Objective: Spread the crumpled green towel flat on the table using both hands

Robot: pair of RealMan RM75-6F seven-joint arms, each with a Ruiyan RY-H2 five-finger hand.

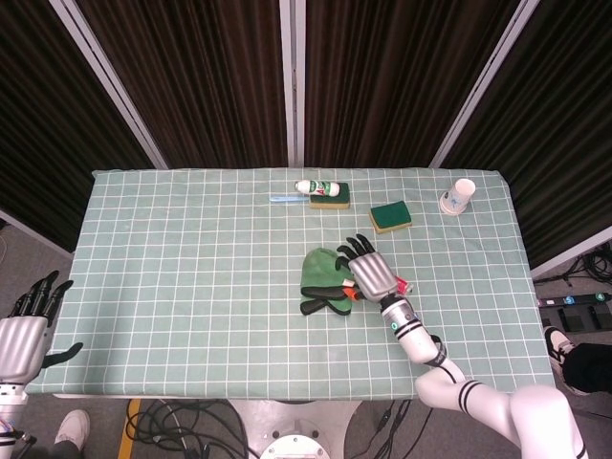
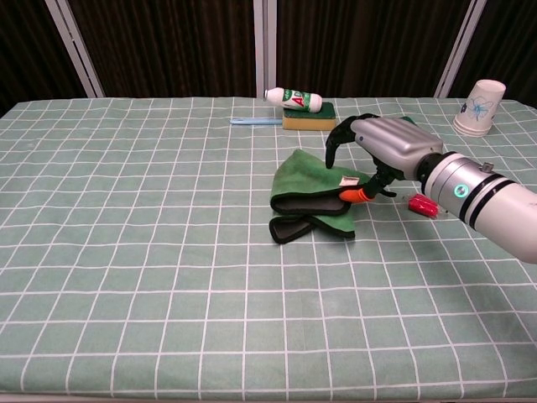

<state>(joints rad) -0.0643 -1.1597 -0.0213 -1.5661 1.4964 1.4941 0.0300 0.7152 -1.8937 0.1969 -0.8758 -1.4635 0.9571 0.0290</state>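
Observation:
The crumpled green towel (image 1: 321, 274) (image 2: 309, 195) lies bunched near the table's middle, its dark-edged folds towards the front. My right hand (image 1: 368, 272) (image 2: 379, 148) hovers over the towel's right edge with the fingers spread. Its orange-tipped thumb touches the cloth by the white label, and nothing is visibly gripped. My left hand (image 1: 26, 327) hangs off the table's front left corner, far from the towel, fingers apart and empty. The chest view does not show it.
A small red object (image 2: 422, 204) lies just right of the towel. Behind are a white bottle on a sponge (image 1: 325, 189) (image 2: 304, 107), a blue strip (image 1: 284, 199), a green-topped sponge (image 1: 390, 216) and a paper cup (image 1: 460, 196) (image 2: 481, 107).

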